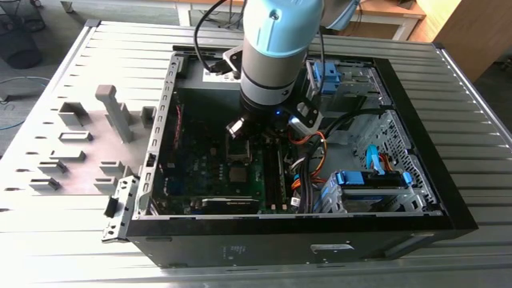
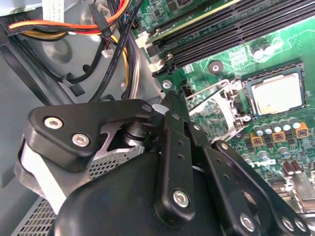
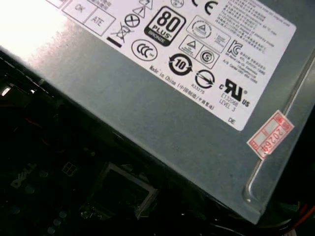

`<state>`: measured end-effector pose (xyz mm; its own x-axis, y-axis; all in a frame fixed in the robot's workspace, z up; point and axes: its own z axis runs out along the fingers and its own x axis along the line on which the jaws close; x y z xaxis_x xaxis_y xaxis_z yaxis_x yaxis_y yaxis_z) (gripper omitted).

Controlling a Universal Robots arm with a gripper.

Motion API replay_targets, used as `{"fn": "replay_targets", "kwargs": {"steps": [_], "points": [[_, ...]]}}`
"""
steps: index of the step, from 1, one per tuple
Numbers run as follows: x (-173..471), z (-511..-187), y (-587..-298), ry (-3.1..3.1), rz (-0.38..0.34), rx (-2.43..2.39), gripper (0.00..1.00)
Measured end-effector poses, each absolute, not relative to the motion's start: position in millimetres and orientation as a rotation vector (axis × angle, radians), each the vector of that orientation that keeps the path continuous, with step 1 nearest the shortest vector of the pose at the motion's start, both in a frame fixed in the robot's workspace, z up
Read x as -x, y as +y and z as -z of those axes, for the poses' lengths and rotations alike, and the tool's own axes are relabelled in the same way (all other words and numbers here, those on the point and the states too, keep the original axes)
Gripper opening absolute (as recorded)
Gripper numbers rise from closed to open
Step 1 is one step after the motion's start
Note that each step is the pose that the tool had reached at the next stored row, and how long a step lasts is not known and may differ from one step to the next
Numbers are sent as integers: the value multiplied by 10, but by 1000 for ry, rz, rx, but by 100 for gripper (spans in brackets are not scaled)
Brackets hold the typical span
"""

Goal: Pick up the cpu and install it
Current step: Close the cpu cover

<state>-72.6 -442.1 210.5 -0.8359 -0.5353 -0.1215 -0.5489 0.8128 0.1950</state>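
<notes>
Finding: the arm reaches down into the open computer case (image 1: 280, 243), which stands on the slatted bench (image 1: 480, 150). The gripper (image 2: 173, 104) hangs low over the green motherboard (image 2: 275, 44).

Jaws: their linkage partly covers the tips in the second wrist view, but they are shut together. Nothing is seen carried.

Position of the cpu (image 2: 274, 93): it lies flat, silvery top up, in the socket recess on the motherboard. By appearance it is seated.

Governing relation: the hinged metal socket frame (image 2: 211, 98) stands open between the gripper tip and the cpu. The frame is just beside the tip, and the cpu is near it but clear of it, on the far side of the frame. The chip is square, so no long axis applies.
</notes>
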Motion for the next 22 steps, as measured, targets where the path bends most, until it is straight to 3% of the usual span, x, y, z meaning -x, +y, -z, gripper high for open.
{"fn": "replay_targets", "kwargs": {"steps": [22], "points": [[725, -2193, -4502, 2932, -347, 878, 11]]}}
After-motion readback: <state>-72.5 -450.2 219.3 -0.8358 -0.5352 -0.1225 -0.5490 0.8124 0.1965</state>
